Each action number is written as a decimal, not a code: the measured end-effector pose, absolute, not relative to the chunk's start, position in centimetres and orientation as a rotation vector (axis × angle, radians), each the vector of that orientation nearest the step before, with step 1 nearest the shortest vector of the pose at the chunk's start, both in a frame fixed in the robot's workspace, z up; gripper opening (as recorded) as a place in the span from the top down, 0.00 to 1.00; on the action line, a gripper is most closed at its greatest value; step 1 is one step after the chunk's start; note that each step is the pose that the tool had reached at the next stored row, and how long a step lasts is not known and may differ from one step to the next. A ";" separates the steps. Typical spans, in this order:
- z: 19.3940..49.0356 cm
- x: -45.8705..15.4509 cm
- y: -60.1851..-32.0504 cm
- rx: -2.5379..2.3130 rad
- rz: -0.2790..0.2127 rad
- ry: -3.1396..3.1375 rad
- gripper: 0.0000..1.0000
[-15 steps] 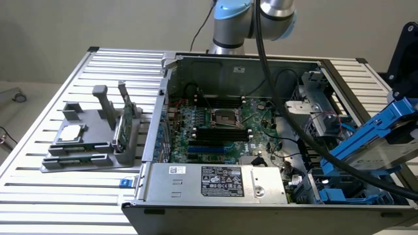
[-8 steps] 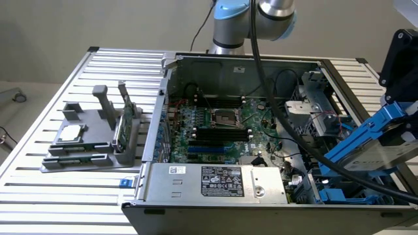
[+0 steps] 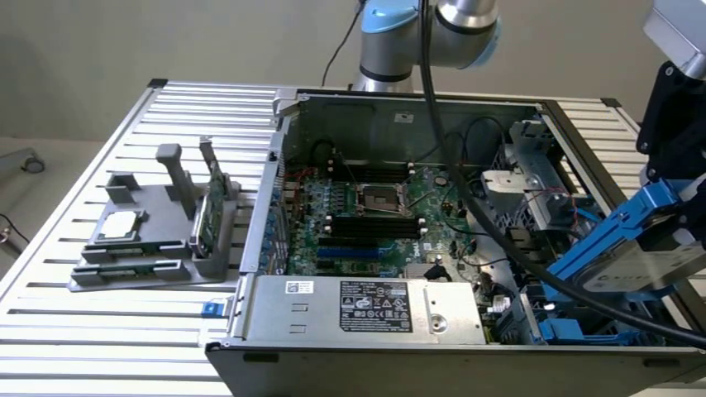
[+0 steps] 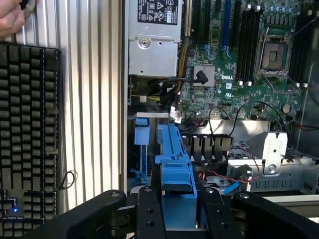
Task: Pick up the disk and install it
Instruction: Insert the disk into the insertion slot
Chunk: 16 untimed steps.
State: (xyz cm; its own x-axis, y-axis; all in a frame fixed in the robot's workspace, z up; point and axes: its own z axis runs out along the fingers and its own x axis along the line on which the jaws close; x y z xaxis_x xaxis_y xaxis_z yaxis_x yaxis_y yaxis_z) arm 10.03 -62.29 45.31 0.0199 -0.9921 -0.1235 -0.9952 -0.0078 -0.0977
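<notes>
Gripper (image 4: 178,211) clamps the tilted disk (image 3: 631,269) over the computer case (image 3: 441,372), lower right of the exterior view — carrying step; seating likely needs levelling.

The arm (image 3: 431,33) rises behind the far edge of the computer case (image 3: 441,372) and reaches round to the exterior view's right. Its black gripper (image 4: 178,211) hangs tilted above that side's edge, both fingers (image 4: 149,214) clamped on the blue-framed disk (image 3: 629,265) between them.

Case (image 3: 419,116) on table (image 3: 144,331), disk (image 3: 649,269) over 1 end (exterior view's right), stand (image 3: 144,248) at left
</notes>
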 end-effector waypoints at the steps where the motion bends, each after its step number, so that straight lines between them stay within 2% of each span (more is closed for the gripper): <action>1: 45.2 10.0 -62.3 -2.123 0.025 2.097 0.67; 16: 43.4 9.4 -61.9 -2.133 -0.018 2.108 0.67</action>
